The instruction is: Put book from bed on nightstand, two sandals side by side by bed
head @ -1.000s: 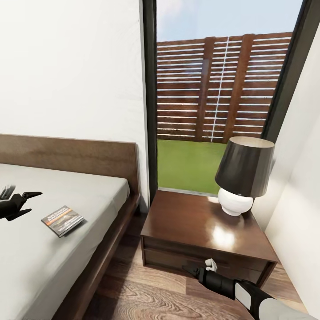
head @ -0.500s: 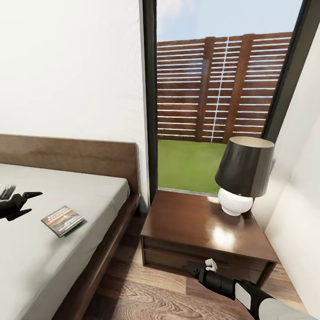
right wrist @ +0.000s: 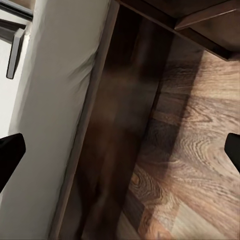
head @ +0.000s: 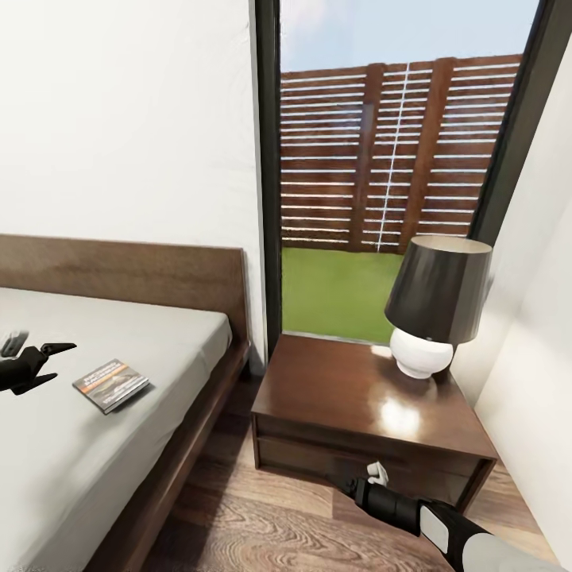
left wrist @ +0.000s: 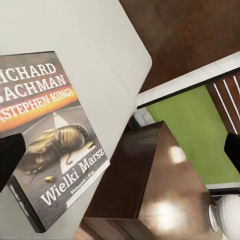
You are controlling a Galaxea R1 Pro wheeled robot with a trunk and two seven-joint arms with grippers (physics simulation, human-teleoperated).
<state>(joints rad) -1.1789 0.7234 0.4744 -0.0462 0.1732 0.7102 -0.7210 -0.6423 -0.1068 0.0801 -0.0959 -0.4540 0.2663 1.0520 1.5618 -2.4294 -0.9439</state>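
head view: the book (head: 110, 384) lies flat on the grey mattress of the bed (head: 159, 349), near its right edge and well short of the headboard. the left gripper (head: 49, 363) hovers just beside the book, over the mattress, its two dark fingers spread apart with nothing between them. the nightstand (head: 349, 397) stands just beside the bed, under the window (head: 397, 159), and bears a lamp (head: 437, 306) with a dark shade and a white base near its back right corner. the right gripper (head: 342, 482) hangs low in front of the nightstand's drawers, above the plank floor (head: 262, 532); from here i cannot tell how its fingers stand.

in the left wrist view the book (left wrist: 50, 145) rests cover up on the mattress, with the nightstand (left wrist: 150, 185) beyond the bed's corner. the fingertips sit at opposite edges of the picture, wide apart. in the right wrist view the fingertips (right wrist: 10, 155) likewise sit far apart, empty, over the bed's side rail (right wrist: 120, 130) and the floor (right wrist: 195, 165).
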